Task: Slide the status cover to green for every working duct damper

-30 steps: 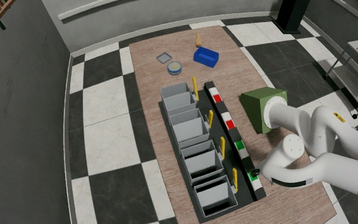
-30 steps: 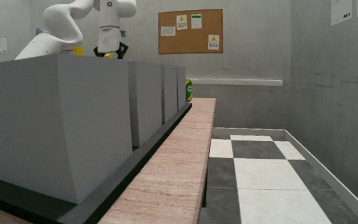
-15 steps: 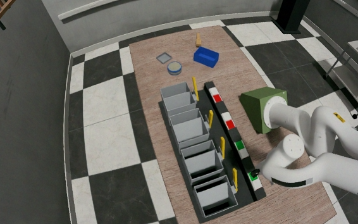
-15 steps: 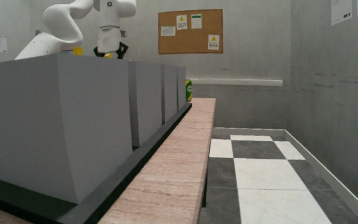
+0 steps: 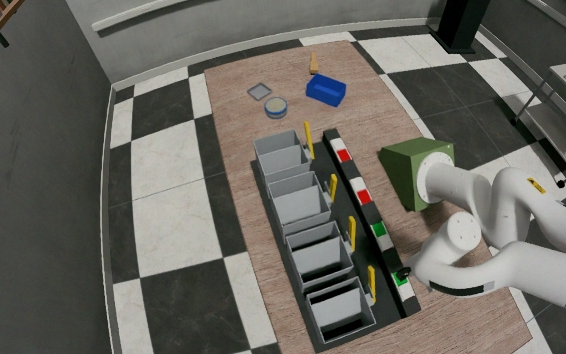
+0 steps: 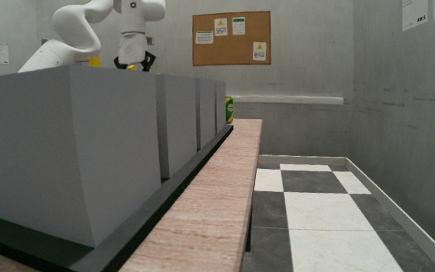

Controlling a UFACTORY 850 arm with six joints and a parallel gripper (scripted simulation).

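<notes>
Four grey duct dampers stand in a row on a black base (image 5: 263,197): the far one (image 5: 281,155), the second (image 5: 299,202), the third (image 5: 319,255) and the nearest (image 5: 341,310) (image 6: 72,150). Each has a yellow lever beside it, such as the nearest one (image 5: 371,284). On the slider strip, the far slider (image 5: 343,155) and the second slider (image 5: 364,196) show red. The third slider (image 5: 379,229) and the nearest slider (image 5: 398,278) show green. My gripper (image 5: 403,273) (image 6: 131,64) is open and empty, just above the nearest slider.
A blue bin (image 5: 325,90), a round tin (image 5: 275,107), a grey square plate (image 5: 259,91) and a wooden block (image 5: 313,64) lie at the table's far end. The arm's green base block (image 5: 404,170) stands right of the strip. A can (image 6: 228,109) stands behind the dampers.
</notes>
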